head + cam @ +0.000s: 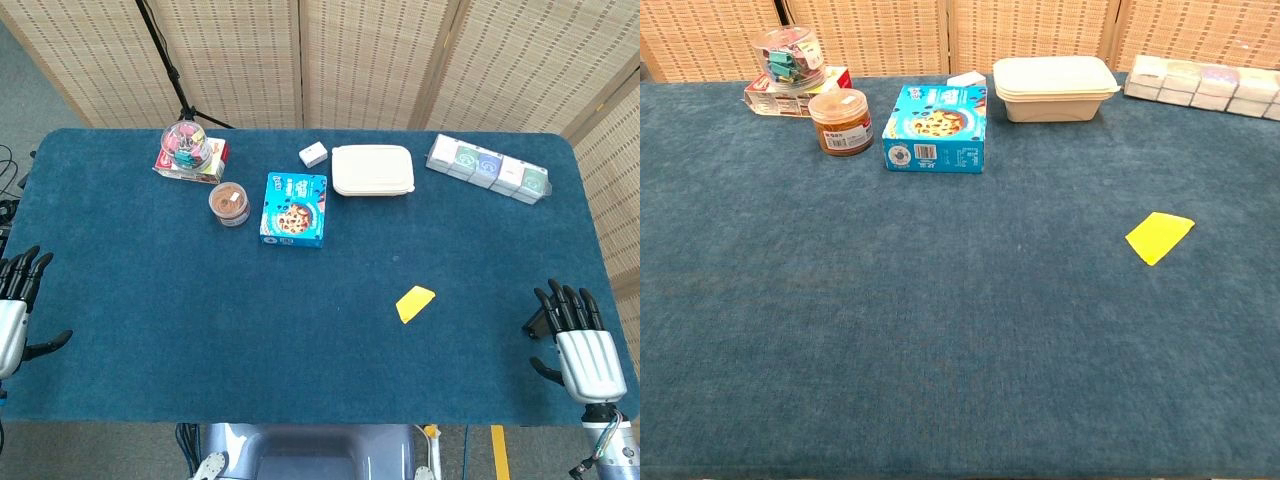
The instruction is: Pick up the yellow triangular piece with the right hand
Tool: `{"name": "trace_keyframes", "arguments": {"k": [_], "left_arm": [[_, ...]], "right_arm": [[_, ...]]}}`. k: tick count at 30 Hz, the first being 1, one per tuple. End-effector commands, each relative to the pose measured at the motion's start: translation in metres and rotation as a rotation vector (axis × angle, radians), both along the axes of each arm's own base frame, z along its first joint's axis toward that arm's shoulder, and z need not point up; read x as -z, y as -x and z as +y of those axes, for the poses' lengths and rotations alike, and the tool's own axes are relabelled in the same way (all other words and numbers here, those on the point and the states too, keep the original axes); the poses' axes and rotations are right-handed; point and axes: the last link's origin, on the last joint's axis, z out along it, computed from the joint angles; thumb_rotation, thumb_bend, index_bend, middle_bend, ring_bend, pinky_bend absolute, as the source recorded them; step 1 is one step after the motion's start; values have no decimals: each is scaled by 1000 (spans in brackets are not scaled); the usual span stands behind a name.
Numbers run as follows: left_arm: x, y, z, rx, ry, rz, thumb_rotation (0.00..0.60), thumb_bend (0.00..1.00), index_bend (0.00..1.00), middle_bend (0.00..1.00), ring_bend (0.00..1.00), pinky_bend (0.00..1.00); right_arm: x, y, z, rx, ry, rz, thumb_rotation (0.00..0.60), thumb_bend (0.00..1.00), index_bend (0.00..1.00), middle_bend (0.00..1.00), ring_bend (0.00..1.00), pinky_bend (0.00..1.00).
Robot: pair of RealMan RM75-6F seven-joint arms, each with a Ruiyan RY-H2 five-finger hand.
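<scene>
Head view shows nothing done yet: the yellow triangular piece (415, 303) lies flat on the blue tabletop (200, 320), untouched, while the right hand (575, 345) waits well off at its four o'clock, fingers seemingly spread and empty.

Both the left hand (14, 300) and right hand (575, 345) lie empty, fingers spread apart.
</scene>
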Motion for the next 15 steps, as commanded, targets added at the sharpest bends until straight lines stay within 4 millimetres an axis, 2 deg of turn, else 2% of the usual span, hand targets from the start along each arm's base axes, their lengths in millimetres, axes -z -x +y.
{"name": "trace_keyframes", "arguments": {"k": [1, 7, 15], "left_arm": [[0, 0, 0, -1, 0, 0, 600, 0, 0, 0, 0, 0], [-2, 3, 1, -14, -3, -12, 600, 0, 0, 0, 0, 0], [-4, 5, 5, -24, -4, -23, 600, 0, 0, 0, 0, 0]], "right_arm": [[2, 0, 1, -2, -11, 4, 600, 0, 0, 0, 0, 0], [20, -3, -8, -23, -86, 0, 600, 0, 0, 0, 0, 0], [44, -34, -58, -125, -228, -33, 600, 0, 0, 0, 0, 0]]}}
